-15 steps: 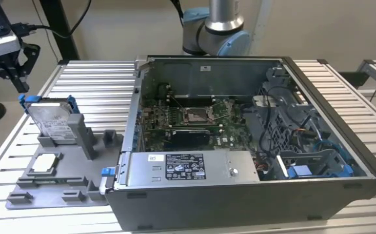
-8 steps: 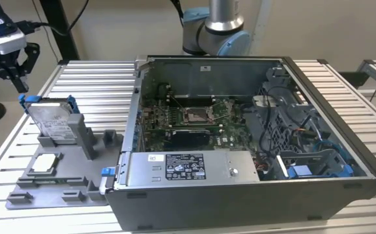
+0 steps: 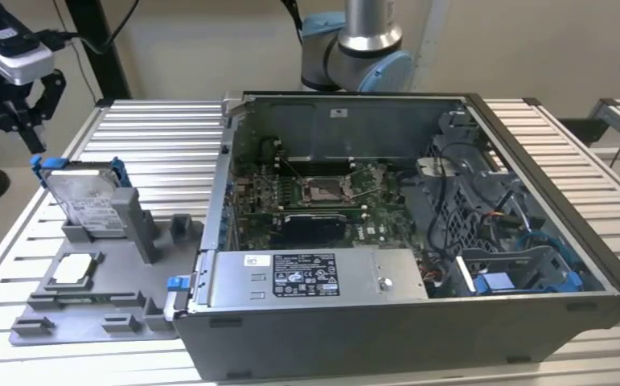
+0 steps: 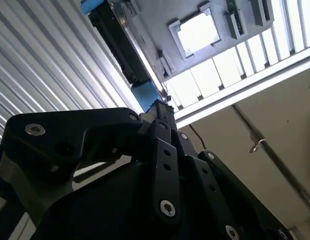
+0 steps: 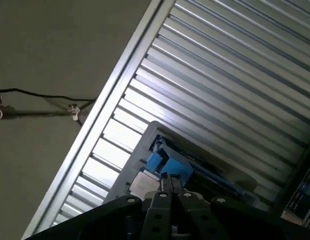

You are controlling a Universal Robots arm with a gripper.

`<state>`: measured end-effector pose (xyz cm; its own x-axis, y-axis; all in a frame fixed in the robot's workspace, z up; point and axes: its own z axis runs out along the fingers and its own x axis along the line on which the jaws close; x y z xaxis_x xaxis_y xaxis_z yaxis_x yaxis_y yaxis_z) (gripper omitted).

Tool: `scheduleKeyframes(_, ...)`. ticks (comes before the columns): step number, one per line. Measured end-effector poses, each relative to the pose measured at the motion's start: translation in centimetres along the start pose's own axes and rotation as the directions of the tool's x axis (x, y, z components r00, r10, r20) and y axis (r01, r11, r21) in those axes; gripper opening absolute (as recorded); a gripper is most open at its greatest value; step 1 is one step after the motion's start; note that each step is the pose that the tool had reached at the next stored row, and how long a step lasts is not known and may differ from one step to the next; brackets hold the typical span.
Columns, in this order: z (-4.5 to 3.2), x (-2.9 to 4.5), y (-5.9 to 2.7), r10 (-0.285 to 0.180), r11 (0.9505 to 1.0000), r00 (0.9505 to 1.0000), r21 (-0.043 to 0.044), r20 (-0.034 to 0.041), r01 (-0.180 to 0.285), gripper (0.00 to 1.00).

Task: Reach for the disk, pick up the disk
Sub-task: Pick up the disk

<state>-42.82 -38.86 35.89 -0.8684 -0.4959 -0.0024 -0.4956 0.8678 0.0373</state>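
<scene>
The disk (image 3: 82, 193), a silver hard drive with a white label and blue side rails, stands on edge in a grey holder at the exterior view's left. My gripper (image 3: 37, 147) hangs directly over its far blue corner, fingers pointing down and pressed together with nothing between them. In the first wrist view the fingertips (image 5: 165, 182) sit just at the disk's blue rail (image 5: 167, 165). The second wrist view shows the same blue rail (image 4: 145, 92) right beyond the gripper (image 4: 162, 106).
The grey holder tray (image 3: 95, 322) also carries a small square silver chip (image 3: 75, 268). An open computer case (image 3: 288, 342) stands to the exterior view's right, with a long grey box (image 3: 310, 277) along its near side. All rest on a slatted metal table (image 3: 159, 137).
</scene>
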Motion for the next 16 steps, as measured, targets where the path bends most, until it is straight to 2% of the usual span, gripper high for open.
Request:
scheduleKeyframes(4, 0.00, 0.00, 0.00, -0.074, 0.9972, 0.9972, 0.0002, -0.0018, 0.074, 0.00)
scheduleKeyframes(8, 0.00, 0.00, 0.00, -0.145, 0.9894, 0.9894, 0.0011, -0.0028, 0.145, 0.00)
scheduleKeyframes(13, 0.01, 0.00, 0.00, -0.235, 0.9721, 0.9721, 0.0033, -0.0024, 0.235, 0.00)
scheduleKeyframes(16, 0.00, 0.00, 0.00, -0.288, 0.9577, 0.9577, 0.0049, -0.0023, 0.288, 0.00)
